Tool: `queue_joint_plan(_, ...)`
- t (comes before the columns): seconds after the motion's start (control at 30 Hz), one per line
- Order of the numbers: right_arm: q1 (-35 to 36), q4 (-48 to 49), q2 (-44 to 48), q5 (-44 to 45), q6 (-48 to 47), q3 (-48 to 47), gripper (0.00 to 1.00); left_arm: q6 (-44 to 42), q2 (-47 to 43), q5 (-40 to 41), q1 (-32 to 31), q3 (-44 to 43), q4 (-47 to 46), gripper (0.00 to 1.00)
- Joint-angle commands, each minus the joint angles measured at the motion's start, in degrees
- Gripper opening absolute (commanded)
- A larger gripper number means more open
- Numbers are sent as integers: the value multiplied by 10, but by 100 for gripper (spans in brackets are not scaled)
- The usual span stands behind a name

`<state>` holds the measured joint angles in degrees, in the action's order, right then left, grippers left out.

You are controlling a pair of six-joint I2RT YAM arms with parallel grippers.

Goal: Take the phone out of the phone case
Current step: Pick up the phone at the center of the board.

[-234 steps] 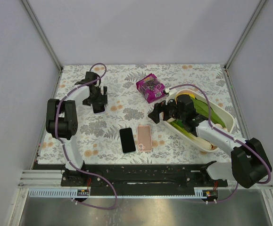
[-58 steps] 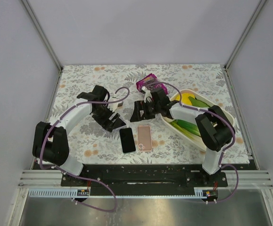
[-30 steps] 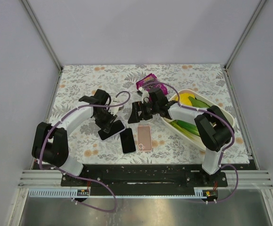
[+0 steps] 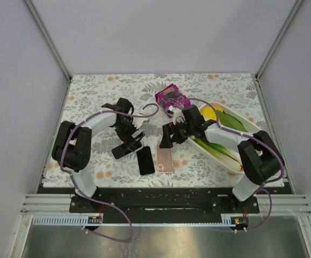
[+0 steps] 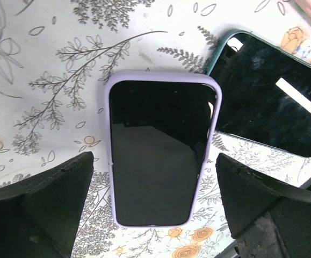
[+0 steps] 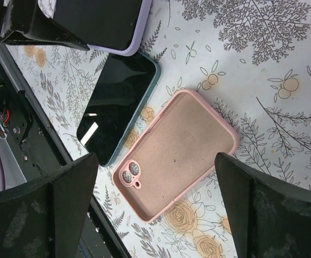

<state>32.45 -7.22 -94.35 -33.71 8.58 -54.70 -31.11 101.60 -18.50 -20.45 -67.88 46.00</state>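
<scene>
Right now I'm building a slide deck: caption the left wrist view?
Open left gripper above a lilac-cased phone lying screen-up beside a teal-edged phone on the floral tablecloth.

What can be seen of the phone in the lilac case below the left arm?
The rectangular phone in a soft-looking lilac case lies flat on the floral tablecloth, dark glossy screen up, case fully on. The open left end effector straddles it, fingers apart from its sides. A dark phone with a teal rim lies by one corner; contact is unclear.

Magenta packet (image 4: 171, 100) near white vegetable tray (image 4: 228, 164).
</scene>
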Motion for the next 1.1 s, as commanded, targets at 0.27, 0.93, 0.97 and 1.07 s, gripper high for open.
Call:
queue_joint_plan(0.27,-19,-2,19,-4,-13,1,99,-44,32,-86,29,-35,64,99)
queue_joint_plan(0.93,-66,-47,61,0,-36,25,99,-14,-22,9,-3,63,-32,99)
queue_joint_plan(0.97,-69,-48,64,-4,-35,27,100,-7,-25,20,-7,65,-39,99)
queue_joint_plan(1.07,-78,-54,73,-7,-34,29,100,4,-28,47,-20,74,-49,99)
